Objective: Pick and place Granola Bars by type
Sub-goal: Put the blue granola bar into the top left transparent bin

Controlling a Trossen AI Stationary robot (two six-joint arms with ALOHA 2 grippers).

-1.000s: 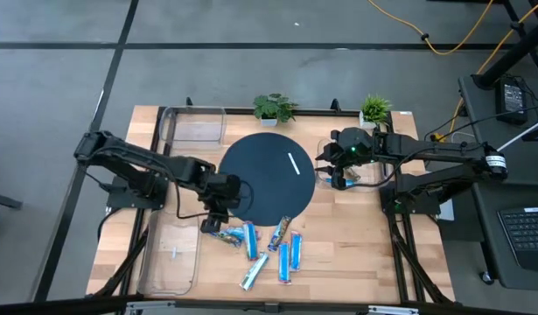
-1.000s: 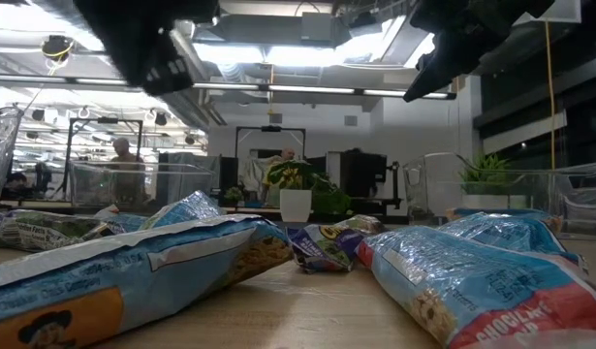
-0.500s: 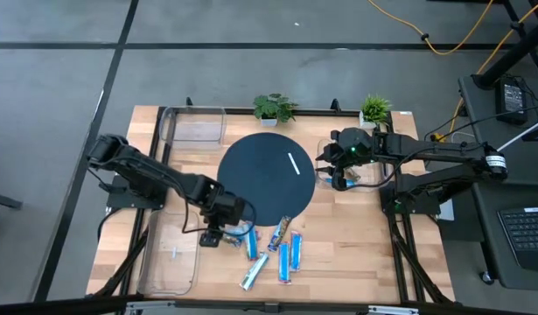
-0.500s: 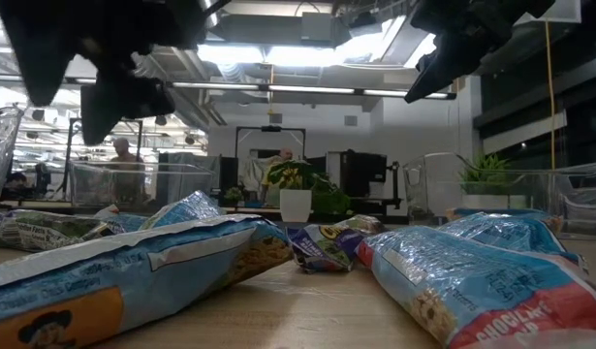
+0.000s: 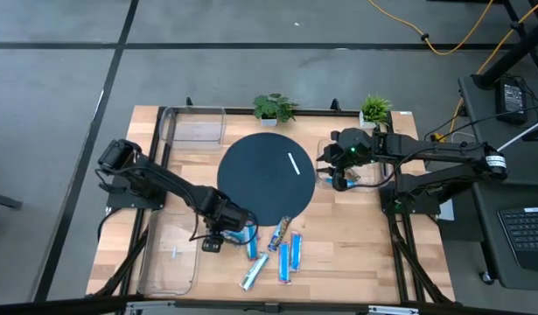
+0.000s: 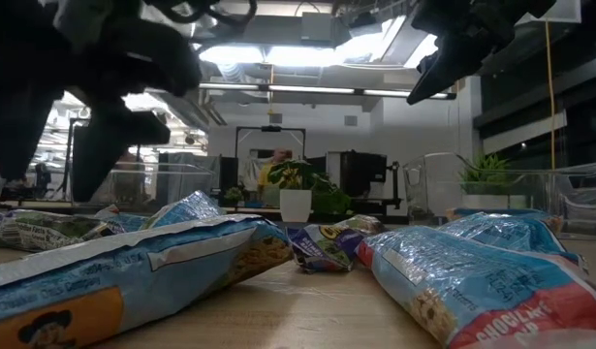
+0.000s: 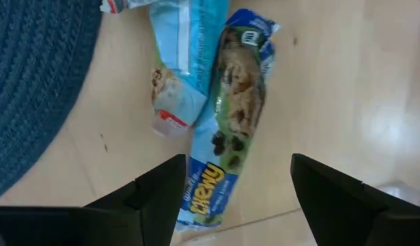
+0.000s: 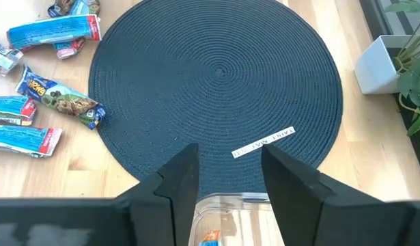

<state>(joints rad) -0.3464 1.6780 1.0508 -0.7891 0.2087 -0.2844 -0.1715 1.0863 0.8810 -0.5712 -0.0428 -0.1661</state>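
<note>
Left arm reaches from the table's left side across to the near edge of the round dark mat [image 5: 267, 179], wrist bent down. Left gripper [image 5: 218, 236] hangs over the left end of the bar cluster, fingers spread wide, holding nothing. Between its fingers in the left wrist view lies a green-and-blue bar [image 7: 231, 123] on bare wood, a light blue bar [image 7: 181, 58] just beside it and overlapping its edge, mat edge close by.

Right arm stays back at the table's right rear. Right gripper [image 5: 339, 177] sits over a clear bin [image 8: 223, 219] beside the mat, fingers moderately apart, empty; something orange shows in the bin, too small to identify.

Granola bars [image 5: 270, 248] lie loose on the wood in front of the mat, mostly blue. A white label strip [image 5: 296, 164] rests on the mat. Another clear bin [image 5: 172, 258] sits at the front left.
</note>
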